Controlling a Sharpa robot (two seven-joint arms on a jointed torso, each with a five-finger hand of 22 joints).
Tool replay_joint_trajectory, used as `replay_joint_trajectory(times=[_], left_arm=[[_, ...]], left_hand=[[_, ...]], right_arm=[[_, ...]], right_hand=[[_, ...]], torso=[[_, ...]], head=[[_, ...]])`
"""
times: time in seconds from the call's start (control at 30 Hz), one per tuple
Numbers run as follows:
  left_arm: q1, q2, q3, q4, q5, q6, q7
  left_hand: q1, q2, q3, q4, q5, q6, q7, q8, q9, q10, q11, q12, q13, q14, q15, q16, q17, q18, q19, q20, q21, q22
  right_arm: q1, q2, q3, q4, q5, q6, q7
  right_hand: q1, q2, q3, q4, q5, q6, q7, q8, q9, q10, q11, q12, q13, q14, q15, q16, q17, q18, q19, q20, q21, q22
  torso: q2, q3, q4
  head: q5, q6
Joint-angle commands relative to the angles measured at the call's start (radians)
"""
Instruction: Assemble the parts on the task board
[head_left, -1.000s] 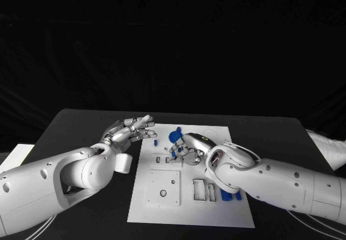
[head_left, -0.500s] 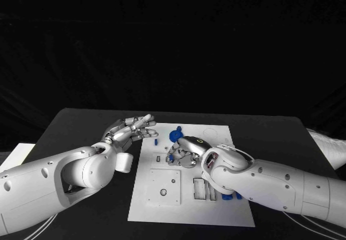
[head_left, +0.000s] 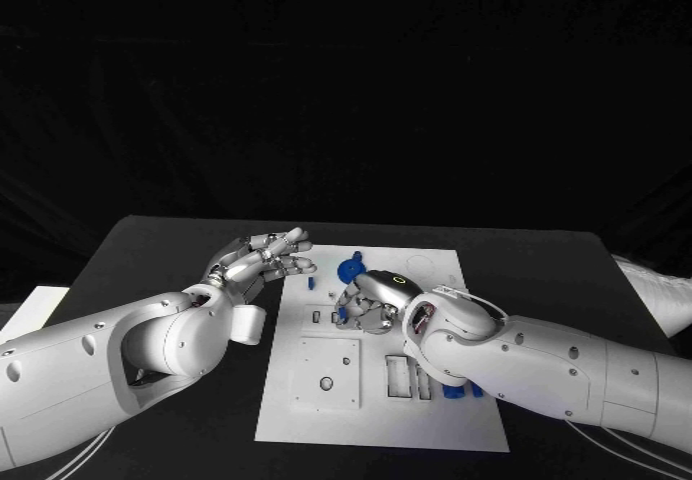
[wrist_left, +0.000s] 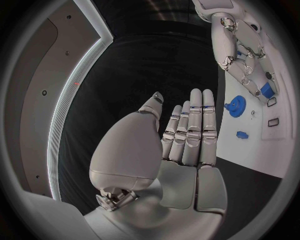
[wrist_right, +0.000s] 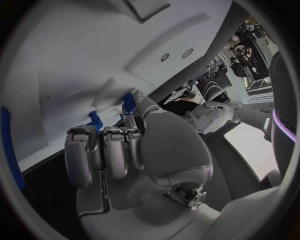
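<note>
two hands work over the board (head_left: 433, 420), a white plate lying mid-table (head_left: 173, 250). the left hand (head_left: 263, 258) hovers just off the board's left edge, holding nothing, its fingers (wrist_left: 187, 130) straight and side by side with the thumb a little apart. the right hand (head_left: 372, 300) is curled down on the board's middle, and its fingertips (wrist_right: 128, 107) pinch a small blue part (wrist_right: 129, 101) against the white surface. a blue gear (head_left: 349, 268) sits near the board's far edge, just beyond the right hand. another blue piece (head_left: 463, 391) lies at the board's right edge, partly hidden under the right arm. rectangular slots (head_left: 398, 378) sit beside a raised square panel (head_left: 329, 375) nearer the robot.
</note>
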Motion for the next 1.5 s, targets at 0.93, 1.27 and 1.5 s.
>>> replay_joint_trajectory(times=[0.93, 1.27, 1.5], left_arm=[[0.001, 0.001, 0.001, 0.005, 0.002, 0.024, 0.002], [0.001, 0.001, 0.001, 0.005, 0.002, 0.025, -0.001], [0.001, 0.001, 0.001, 0.005, 0.002, 0.027, -0.002]], left_hand=[[0.000, 0.011, 0.000, -0.005, -0.003, -0.002, 0.006, -0.005, 0.000, -0.003, 0.007, -0.006, -0.001, -0.009, 0.000, -0.002, 0.001, 0.001, -0.006, -0.001, 0.007, -0.001], [0.000, 0.011, 0.000, -0.005, -0.003, -0.002, 0.006, -0.005, 0.000, -0.003, 0.007, -0.007, -0.001, -0.011, 0.001, -0.004, 0.002, 0.001, -0.007, 0.000, 0.007, -0.002], [0.000, 0.011, 0.000, -0.005, -0.003, -0.002, 0.006, -0.005, 0.000, -0.003, 0.007, -0.007, -0.001, -0.011, 0.001, -0.004, 0.002, 0.001, -0.007, 0.000, 0.007, -0.002]], right_arm=[[-0.004, -0.001, -0.006, -0.006, -0.075, 0.052, -0.058], [-0.004, 0.000, -0.007, -0.003, -0.079, -0.001, -0.057], [-0.004, 0.001, -0.007, 0.001, -0.080, -0.040, -0.048]], right_hand=[[-0.058, -0.069, -0.021, 0.007, -0.021, -0.046, 0.013, -0.041, -0.028, 0.052, 0.032, -0.097, 0.212, 0.093, 0.024, -0.007, 0.212, -0.012, 0.074, 0.017, -0.002, 0.181], [-0.080, -0.089, -0.043, 0.024, -0.029, -0.073, 0.019, -0.039, -0.035, 0.044, 0.038, -0.112, 0.203, 0.093, 0.030, -0.007, 0.213, -0.012, 0.074, 0.024, -0.002, 0.181], [-0.101, -0.103, -0.073, 0.048, -0.029, -0.084, 0.019, -0.036, -0.034, 0.038, 0.039, -0.123, 0.196, 0.092, 0.032, -0.008, 0.211, -0.012, 0.074, 0.026, -0.002, 0.181]], torso=[[0.001, -0.0001, 0.0014], [0.001, 0.0001, 0.0011], [0.001, 0.0003, 0.0013]], head=[[-0.006, -0.001], [-0.006, 0.000], [-0.007, 0.001]])
